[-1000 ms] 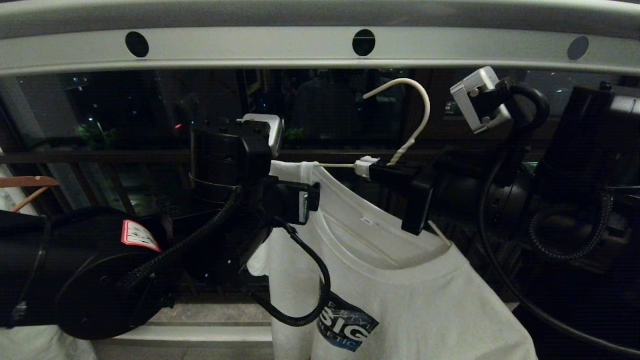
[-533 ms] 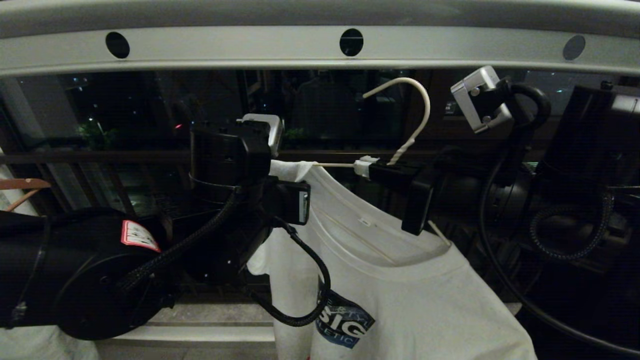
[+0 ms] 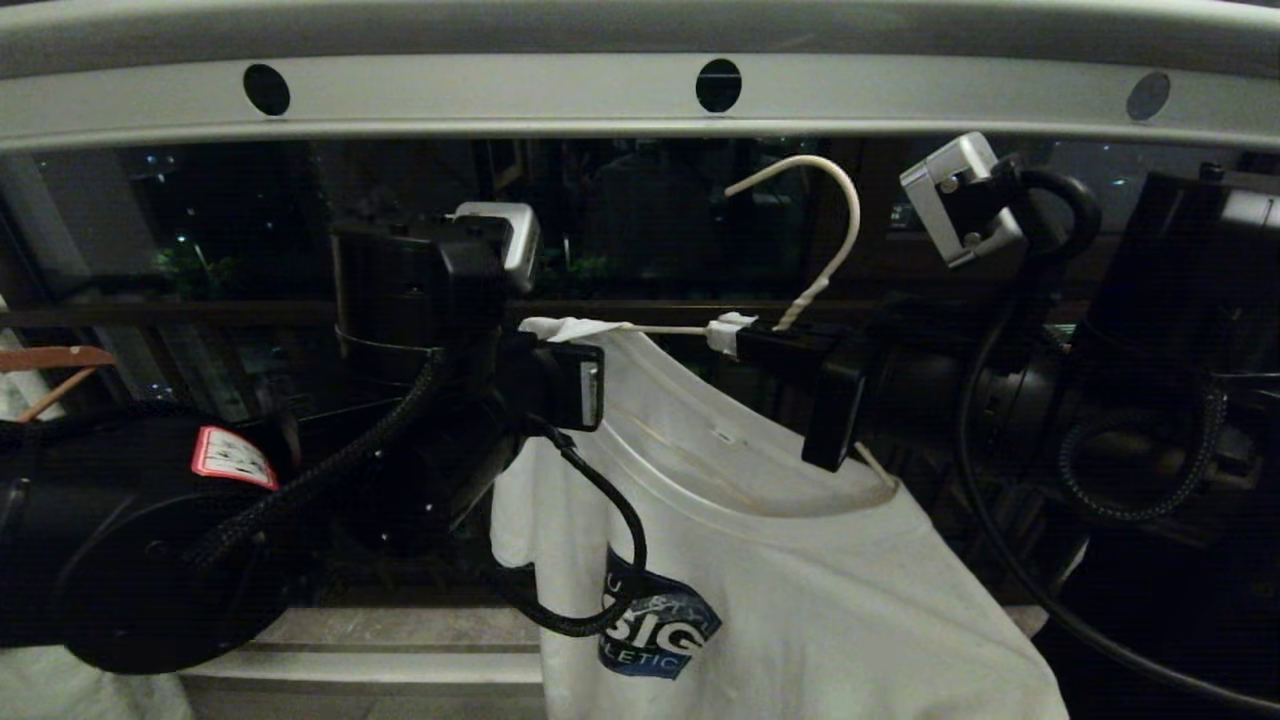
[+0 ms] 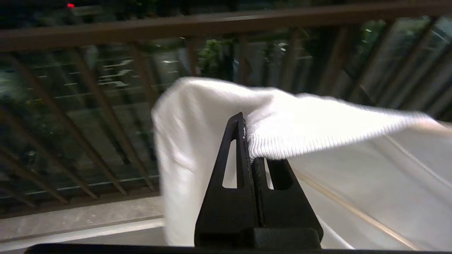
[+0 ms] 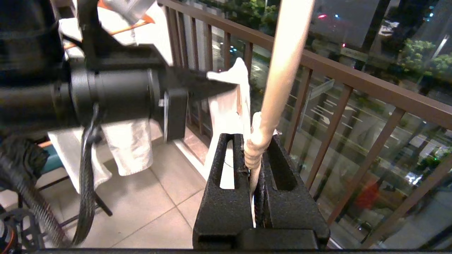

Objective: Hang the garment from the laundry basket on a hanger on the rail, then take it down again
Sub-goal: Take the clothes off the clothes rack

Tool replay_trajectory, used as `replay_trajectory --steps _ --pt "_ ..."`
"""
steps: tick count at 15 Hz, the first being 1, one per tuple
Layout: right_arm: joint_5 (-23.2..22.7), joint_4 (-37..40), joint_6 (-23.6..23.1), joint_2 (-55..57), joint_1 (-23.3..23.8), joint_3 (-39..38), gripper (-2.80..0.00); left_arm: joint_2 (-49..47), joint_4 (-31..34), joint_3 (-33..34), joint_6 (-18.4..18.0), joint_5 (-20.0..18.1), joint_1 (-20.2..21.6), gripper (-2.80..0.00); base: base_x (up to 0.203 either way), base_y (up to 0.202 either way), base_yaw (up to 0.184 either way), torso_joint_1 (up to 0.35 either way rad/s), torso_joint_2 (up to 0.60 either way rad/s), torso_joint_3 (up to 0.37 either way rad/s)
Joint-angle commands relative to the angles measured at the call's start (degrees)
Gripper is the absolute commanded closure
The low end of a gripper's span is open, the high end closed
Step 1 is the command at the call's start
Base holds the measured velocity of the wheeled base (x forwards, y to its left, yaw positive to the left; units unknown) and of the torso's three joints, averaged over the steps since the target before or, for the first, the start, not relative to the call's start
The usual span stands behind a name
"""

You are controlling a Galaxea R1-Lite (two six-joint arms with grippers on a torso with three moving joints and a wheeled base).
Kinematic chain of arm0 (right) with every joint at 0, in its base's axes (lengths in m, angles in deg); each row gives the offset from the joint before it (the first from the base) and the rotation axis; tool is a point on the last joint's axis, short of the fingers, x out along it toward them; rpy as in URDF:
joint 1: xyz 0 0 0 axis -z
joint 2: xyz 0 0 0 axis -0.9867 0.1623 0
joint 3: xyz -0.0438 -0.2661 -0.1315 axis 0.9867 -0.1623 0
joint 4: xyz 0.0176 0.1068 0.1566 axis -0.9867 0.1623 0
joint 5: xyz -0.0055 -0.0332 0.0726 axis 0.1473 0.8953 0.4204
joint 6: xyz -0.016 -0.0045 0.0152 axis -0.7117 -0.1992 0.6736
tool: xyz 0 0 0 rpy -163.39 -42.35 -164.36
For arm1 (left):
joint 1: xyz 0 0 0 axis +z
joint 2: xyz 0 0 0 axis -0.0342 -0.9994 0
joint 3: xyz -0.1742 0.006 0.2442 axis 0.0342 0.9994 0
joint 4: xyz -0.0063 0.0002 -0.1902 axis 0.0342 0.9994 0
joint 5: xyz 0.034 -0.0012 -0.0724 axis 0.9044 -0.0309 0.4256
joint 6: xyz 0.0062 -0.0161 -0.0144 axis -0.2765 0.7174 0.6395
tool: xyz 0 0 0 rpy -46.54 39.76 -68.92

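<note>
The white garment (image 3: 800,590) with a blue chest print hangs on the off-white wire hanger (image 3: 845,215), whose hook sits just below the grey rail (image 3: 500,95) without touching it. My left gripper (image 3: 562,332) is shut on the garment's ribbed collar (image 4: 317,123) at the hanger's left end; in the left wrist view the left gripper (image 4: 247,141) pinches that fold. My right gripper (image 3: 735,338) is shut on the hanger's twisted neck (image 5: 252,148); the right wrist view shows the right gripper (image 5: 256,141) clamped around it. The laundry basket is out of view.
Dark balcony railing bars (image 3: 250,312) run close behind the arms. A brown wooden hanger (image 3: 50,360) shows at the far left. Another white cloth (image 5: 130,144) hangs over the tiled floor (image 5: 155,208). My left arm (image 5: 116,95) reaches across beside the hanger.
My left gripper has shut on the garment's collar and shifted left, drawing the cloth and its print leftwards. The right gripper and hanger have stayed put.
</note>
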Motion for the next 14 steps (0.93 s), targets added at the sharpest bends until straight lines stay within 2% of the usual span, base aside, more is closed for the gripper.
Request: replay_trajectory --steps 1,4,11,12,14 --pt "-0.05 -0.17 -0.09 0.12 -0.03 -0.01 0.00 0.82 -0.13 -0.57 -0.55 0.18 3.34 0.00 0.000 0.000 0.000 0.000 0.00 0.000" --pt "-0.05 -0.17 -0.35 -0.12 -0.11 -0.45 0.00 -0.31 -0.15 -2.58 -0.60 -0.46 8.58 0.00 0.000 0.000 0.000 0.000 0.00 0.000" --pt "-0.14 -0.17 -1.14 -0.27 -0.11 -0.71 0.00 -3.45 -0.19 -6.03 2.79 -0.30 12.39 0.00 0.000 0.000 0.000 0.000 0.00 0.000" --pt "-0.14 -0.17 -1.14 -0.39 -0.11 -0.76 0.00 -4.24 -0.75 -6.17 2.85 -0.41 13.10 0.00 0.000 0.000 0.000 0.000 0.00 0.000" --pt "-0.14 -0.08 -1.14 -0.39 -0.11 -0.89 0.00 -6.10 -6.53 -6.12 2.84 -0.63 14.39 0.00 0.000 0.000 0.000 0.000 0.00 0.000"
